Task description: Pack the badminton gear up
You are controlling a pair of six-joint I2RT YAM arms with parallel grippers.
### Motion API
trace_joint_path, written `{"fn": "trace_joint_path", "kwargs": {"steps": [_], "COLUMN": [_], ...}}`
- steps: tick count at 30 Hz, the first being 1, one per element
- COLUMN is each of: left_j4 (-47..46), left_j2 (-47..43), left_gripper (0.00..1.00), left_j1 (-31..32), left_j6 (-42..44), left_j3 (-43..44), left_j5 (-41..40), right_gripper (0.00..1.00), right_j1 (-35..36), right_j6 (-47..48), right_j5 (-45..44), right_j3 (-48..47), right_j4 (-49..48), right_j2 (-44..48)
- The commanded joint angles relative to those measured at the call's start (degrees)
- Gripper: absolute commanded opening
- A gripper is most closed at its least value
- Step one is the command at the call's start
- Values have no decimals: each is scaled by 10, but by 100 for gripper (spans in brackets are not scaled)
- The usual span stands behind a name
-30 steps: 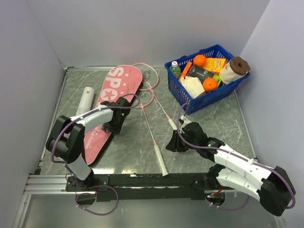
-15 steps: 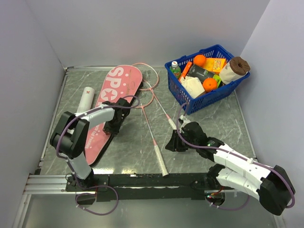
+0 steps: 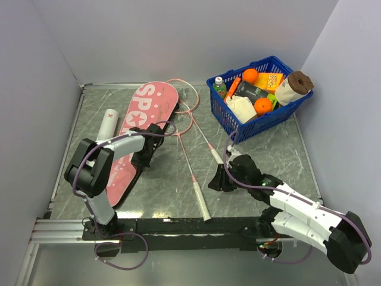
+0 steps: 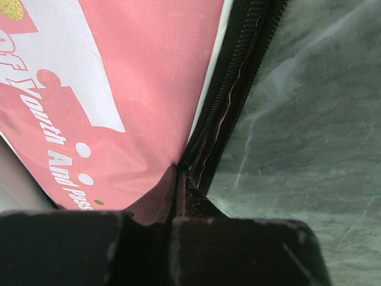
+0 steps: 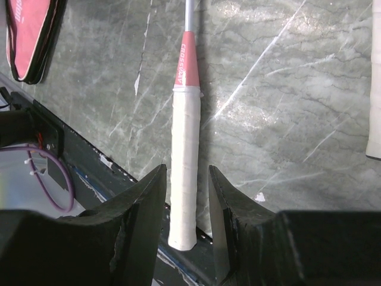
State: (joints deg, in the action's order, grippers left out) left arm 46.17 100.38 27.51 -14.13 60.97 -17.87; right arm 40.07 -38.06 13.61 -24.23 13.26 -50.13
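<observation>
The pink racket-shaped bag [image 3: 140, 128] lies flat at the left, its black zipper edge [image 4: 238, 77] gaping. My left gripper [image 3: 143, 158] [image 4: 178, 205] is shut on that edge of the bag [image 4: 119, 89], pinching the pink fabric. A long white tube [image 3: 107, 125] lies left of the bag. Two thin pink rackets cross beside the bag. One white handle [image 3: 202, 202] [image 5: 184, 167] reaches the front rail. The other handle [image 3: 215, 156] lies nearer the basket. My right gripper [image 3: 217, 179] [image 5: 186, 173] is open, hovering with the front handle showing between its fingers.
A blue basket [image 3: 271, 122] of groceries stands at the back right. A black rail [image 3: 178, 226] runs along the table's near edge under the handle's end. Grey walls close in the table on three sides.
My left gripper has closed onto the bag's zipper edge. The right arm has hardly moved and its jaws stand the same.
</observation>
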Motion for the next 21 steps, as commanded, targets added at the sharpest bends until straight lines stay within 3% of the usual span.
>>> {"fn": "trace_joint_path", "kwargs": {"steps": [1,14,21], "left_j4": [-3,-16,-79], "left_j2": [-31,-178,-228], "left_gripper": [1,1,1], "left_j1": [-3,-2,-2], "left_j6": [-6,-12,-21], "left_j3": [5,45,26], "left_j5": [24,136,186], "right_gripper": [42,42,42], "right_j1": [0,-2,-6], "right_j6": [-3,16,76], "right_j5": [-4,-13,-72], "right_j3": [6,-43,-161], "right_j4": [-10,6,27], "right_j2": [21,10,-116]}}
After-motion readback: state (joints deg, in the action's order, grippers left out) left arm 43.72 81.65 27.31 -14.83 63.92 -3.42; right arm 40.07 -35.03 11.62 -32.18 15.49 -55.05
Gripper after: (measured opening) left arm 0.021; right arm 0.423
